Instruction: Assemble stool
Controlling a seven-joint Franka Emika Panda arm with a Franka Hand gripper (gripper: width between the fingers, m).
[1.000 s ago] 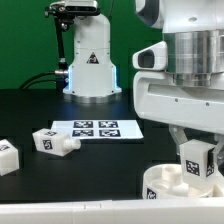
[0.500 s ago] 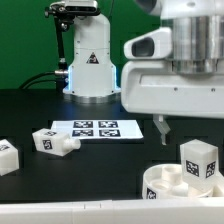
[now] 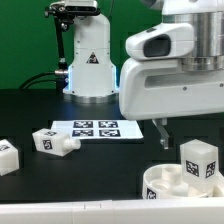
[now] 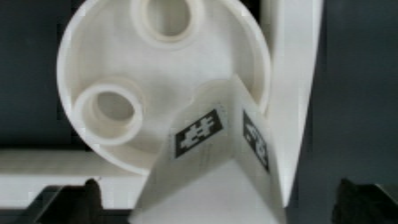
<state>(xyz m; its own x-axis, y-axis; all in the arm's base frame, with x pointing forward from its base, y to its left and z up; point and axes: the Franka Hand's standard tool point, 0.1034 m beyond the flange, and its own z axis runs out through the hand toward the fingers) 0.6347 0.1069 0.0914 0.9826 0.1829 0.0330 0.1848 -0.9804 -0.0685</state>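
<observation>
At the exterior view's right, a leg [image 3: 197,160] stands upright on the seat [image 3: 160,186]; tool [image 4: 214,204] jaws apart.

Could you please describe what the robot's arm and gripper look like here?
The arm is glossy white with rounded shells and grey joint bands. Its gripper has a boxy white body and thin grey jaws. The white base carries a triangular warning sticker, glows blue at its foot, and has a dark cable trailing off.

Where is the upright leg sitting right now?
At the exterior view's lower right, the leg stands upright on the round seat, right of the marker board.
</observation>
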